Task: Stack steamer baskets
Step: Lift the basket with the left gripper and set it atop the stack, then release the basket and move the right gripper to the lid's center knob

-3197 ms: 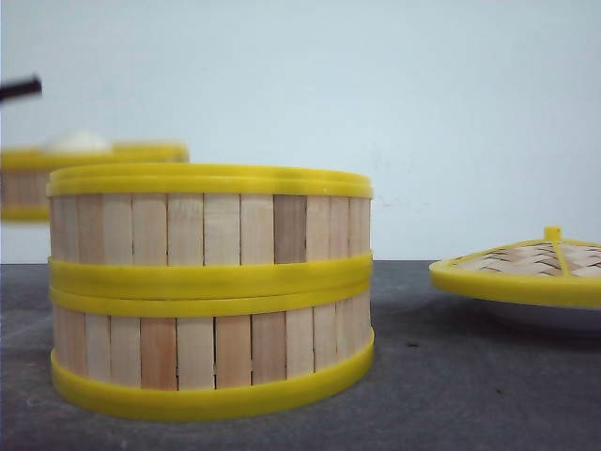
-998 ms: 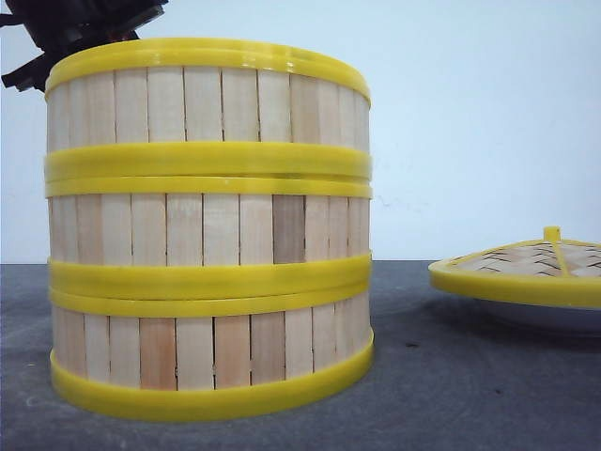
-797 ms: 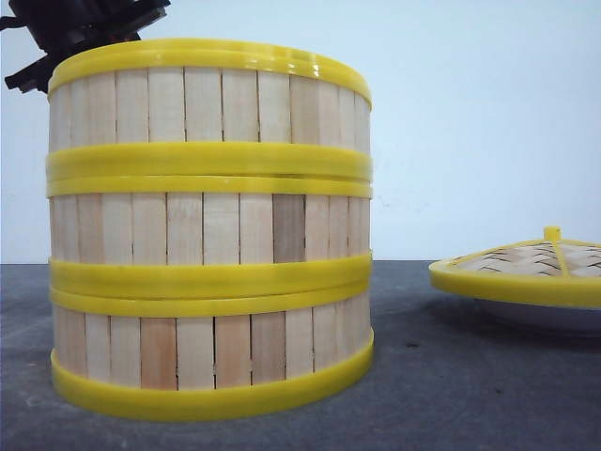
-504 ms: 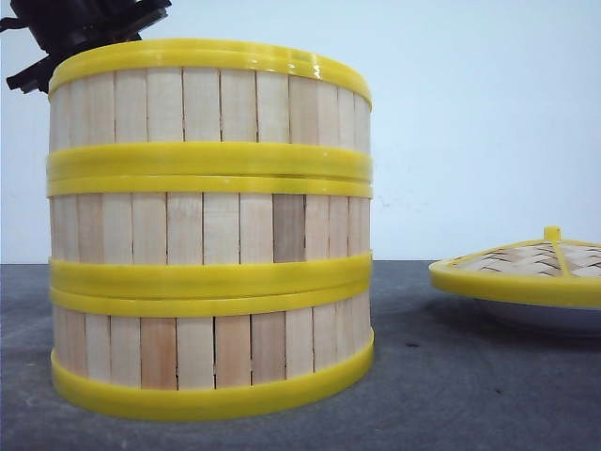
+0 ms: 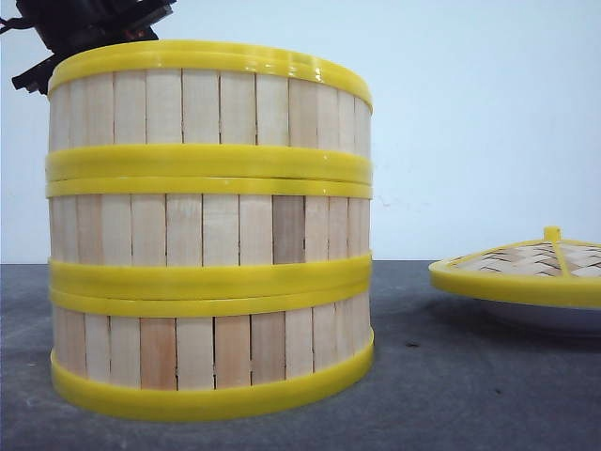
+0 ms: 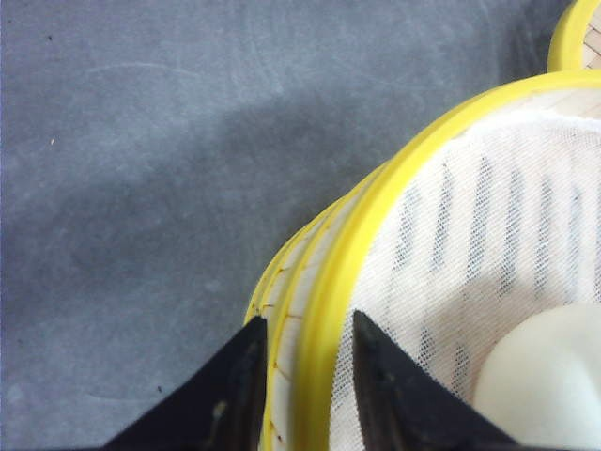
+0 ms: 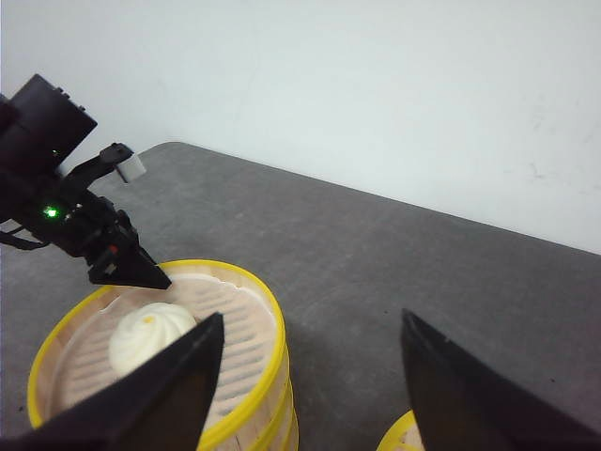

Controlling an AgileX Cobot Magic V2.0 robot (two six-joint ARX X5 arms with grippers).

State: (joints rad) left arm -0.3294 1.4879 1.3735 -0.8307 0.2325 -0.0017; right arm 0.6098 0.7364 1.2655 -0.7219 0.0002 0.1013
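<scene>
Three baskets: stacked.
Left gripper: fingers straddle top rim, slightly parted.
Right gripper: wide, empty.
Next: probably release, lift away.

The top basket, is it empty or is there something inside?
Not empty. The top steamer basket holds one white bun on its cloth-lined floor, seen in both wrist views.

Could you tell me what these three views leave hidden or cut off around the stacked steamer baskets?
- Front view: the steamer baskets hide most of the left gripper; only its dark body shows above the rim.
- Left wrist view: the bun is cut off by the picture's edge.
- Front view: the lid is cut off at the right edge and covers most of the white plate.
- The lower baskets' contents are hidden everywhere.
</scene>
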